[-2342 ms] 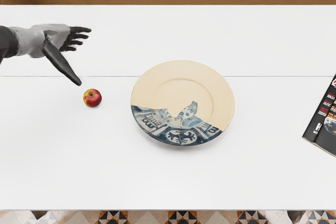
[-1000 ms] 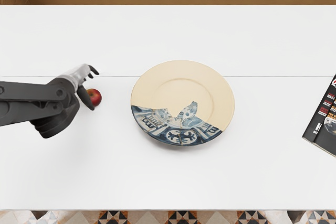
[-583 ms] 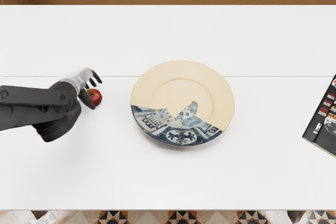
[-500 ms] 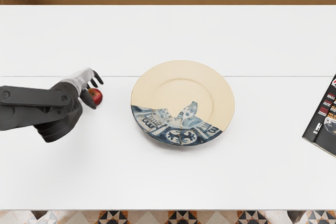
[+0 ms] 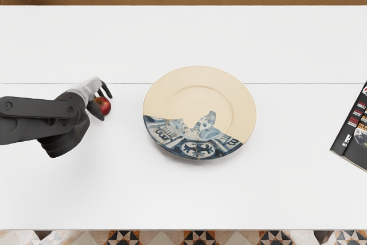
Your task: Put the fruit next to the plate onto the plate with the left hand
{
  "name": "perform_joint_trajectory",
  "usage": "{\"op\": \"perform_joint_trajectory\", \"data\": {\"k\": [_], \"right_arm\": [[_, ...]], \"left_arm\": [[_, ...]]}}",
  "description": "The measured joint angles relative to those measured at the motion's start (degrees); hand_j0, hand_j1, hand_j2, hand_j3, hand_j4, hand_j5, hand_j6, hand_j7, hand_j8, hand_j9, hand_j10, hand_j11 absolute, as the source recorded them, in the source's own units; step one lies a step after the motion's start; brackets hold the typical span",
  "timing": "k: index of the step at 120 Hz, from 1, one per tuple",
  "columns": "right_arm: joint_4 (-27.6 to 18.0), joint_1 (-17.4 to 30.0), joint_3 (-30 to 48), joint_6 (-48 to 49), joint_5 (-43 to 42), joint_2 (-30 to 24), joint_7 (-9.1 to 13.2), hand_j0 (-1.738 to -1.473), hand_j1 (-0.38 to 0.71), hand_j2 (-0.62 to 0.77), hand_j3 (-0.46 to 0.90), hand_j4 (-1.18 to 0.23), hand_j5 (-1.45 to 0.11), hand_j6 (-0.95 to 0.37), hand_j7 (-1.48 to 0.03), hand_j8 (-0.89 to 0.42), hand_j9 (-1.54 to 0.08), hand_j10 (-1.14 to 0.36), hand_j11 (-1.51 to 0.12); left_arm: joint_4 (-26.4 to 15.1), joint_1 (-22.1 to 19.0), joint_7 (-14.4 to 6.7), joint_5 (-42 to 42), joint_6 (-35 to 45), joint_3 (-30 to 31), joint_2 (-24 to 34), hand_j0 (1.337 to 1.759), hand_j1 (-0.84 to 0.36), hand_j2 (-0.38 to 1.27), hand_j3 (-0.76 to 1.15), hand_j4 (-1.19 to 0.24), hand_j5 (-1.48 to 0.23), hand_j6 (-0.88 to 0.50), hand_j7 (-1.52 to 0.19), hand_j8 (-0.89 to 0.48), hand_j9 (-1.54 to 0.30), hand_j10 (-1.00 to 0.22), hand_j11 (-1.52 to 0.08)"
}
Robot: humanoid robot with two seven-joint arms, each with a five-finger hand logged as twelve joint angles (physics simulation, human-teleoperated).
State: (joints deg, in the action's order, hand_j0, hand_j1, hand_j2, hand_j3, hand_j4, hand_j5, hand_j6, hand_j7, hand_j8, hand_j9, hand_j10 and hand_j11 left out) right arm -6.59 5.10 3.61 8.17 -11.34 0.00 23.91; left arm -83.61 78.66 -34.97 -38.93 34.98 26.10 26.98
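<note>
**Operator:** Where is the apple?

**Inspector:** Your apple (image 5: 104, 105) is on the white table (image 5: 183, 38), to the left of the plate (image 5: 229, 93). It is near the rim but clear of it, with bare table between the two. It is not on the plate. Only its right side shows, red with a paler patch. The rest is hidden behind the hand.

**Operator:** And the hand?

**Inspector:** Your left hand (image 5: 92, 93) is right at the apple, on its left side and reaching over its top. Its dark forearm (image 5: 28, 120) comes in low from the left edge. I cannot tell from this view whether the hand is clamped on the apple or only set against it — the contact is too small and partly covered.

**Operator:** How does the plate sit?

**Inspector:** It lies flat near the middle of the table. It is cream, with a blue pattern across its near part.

**Operator:** Anything else to log?

**Inspector:** One item — a magazine (image 5: 352, 133) lies at the right edge, cut off by the frame and well apart from the plate.
</note>
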Motion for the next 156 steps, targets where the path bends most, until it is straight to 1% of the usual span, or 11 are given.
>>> {"op": "perform_joint_trajectory", "data": {"k": [24,34,50,69,91,99,110,112,121,156], "right_arm": [[0.0,0.0,0.0,0.0,0.0,0.0,0.0,-1.658,-0.35,0.0,0.0,0.0,0.0,0.0,0.0,0.0,0.0,0.0,0.0],[0.0,0.0,0.0,0.0,0.0,0.0,0.0,-1.658,-0.35,0.0,0.0,0.0,0.0,0.0,0.0,0.0,0.0,0.0,0.0],[0.0,0.0,0.0,0.0,0.0,0.0,0.0,-1.658,-0.35,0.0,0.0,0.0,0.0,0.0,0.0,0.0,0.0,0.0,0.0],[0.0,0.0,0.0,0.0,0.0,0.0,0.0,-1.658,-0.35,0.0,0.0,0.0,0.0,0.0,0.0,0.0,0.0,0.0,0.0],[0.0,0.0,0.0,0.0,0.0,0.0,0.0,-1.658,-0.35,0.0,0.0,0.0,0.0,0.0,0.0,0.0,0.0,0.0,0.0],[0.0,0.0,0.0,0.0,0.0,0.0,0.0,-1.658,-0.35,0.0,0.0,0.0,0.0,0.0,0.0,0.0,0.0,0.0,0.0],[0.0,0.0,0.0,0.0,0.0,0.0,0.0,-1.658,-0.35,0.0,0.0,0.0,0.0,0.0,0.0,0.0,0.0,0.0,0.0],[0.0,0.0,0.0,0.0,0.0,0.0,0.0,-1.658,-0.35,0.0,0.0,0.0,0.0,0.0,0.0,0.0,0.0,0.0,0.0],[0.0,0.0,0.0,0.0,0.0,0.0,0.0,-1.658,-0.35,0.0,0.0,0.0,0.0,0.0,0.0,0.0,0.0,0.0,0.0],[0.0,0.0,0.0,0.0,0.0,0.0,0.0,-1.658,-0.35,0.0,0.0,0.0,0.0,0.0,0.0,0.0,0.0,0.0,0.0]], "left_arm": [[0.02,0.09,-0.01,0.06,0.03,0.01,-0.09,1.656,-0.28,0.31,0.0,-0.61,-0.79,-0.5,-0.8,-0.5,-0.8,-0.6,-0.8],[0.05,0.0,-0.05,0.07,0.14,0.01,-0.18,1.655,-0.27,0.27,0.0,-0.63,-0.79,-0.5,-0.8,-0.49,-0.81,-0.61,-0.81],[0.08,0.0,-0.06,0.14,0.12,0.0,-0.18,1.655,-0.26,0.25,0.0,-0.64,-0.78,-0.5,-0.81,-0.48,-0.82,-0.62,-0.82],[-0.01,0.8,-0.02,0.17,0.05,-0.16,-0.09,1.656,-0.27,0.36,0.0,-0.63,-0.81,-0.52,-0.82,-0.51,-0.82,-0.62,-0.82],[-0.12,3.47,0.01,0.11,0.01,-0.63,-0.18,1.657,-0.28,0.44,0.0,-0.62,-0.82,-0.54,-0.82,-0.52,-0.82,-0.62,-0.82],[-0.14,4.9,0.0,0.13,0.01,-0.71,-0.26,1.657,-0.3,0.46,0.0,-0.62,-0.83,-0.53,-0.83,-0.52,-0.82,-0.62,-0.82],[-0.16,6.22,0.0,0.12,0.01,-0.76,-0.34,1.658,-0.31,0.44,0.0,-0.62,-0.83,-0.51,-0.83,-0.5,-0.82,-0.62,-0.82],[-0.16,6.56,0.0,0.16,0.01,-0.77,-0.39,1.658,-0.31,0.46,0.0,-0.62,-0.83,-0.51,-0.83,-0.51,-0.82,-0.63,-0.82],[-0.15,7.65,-0.02,0.13,0.04,-0.82,-1.62,1.658,-0.31,0.44,0.0,-0.62,-0.83,-0.51,-0.83,-0.5,-0.82,-0.63,-0.82],[-0.07,10.93,-0.04,0.29,0.01,-0.93,-6.3,1.658,-0.31,0.48,0.0,-0.62,-0.84,-0.53,-0.84,-0.51,-0.83,-0.63,-0.83]]}}
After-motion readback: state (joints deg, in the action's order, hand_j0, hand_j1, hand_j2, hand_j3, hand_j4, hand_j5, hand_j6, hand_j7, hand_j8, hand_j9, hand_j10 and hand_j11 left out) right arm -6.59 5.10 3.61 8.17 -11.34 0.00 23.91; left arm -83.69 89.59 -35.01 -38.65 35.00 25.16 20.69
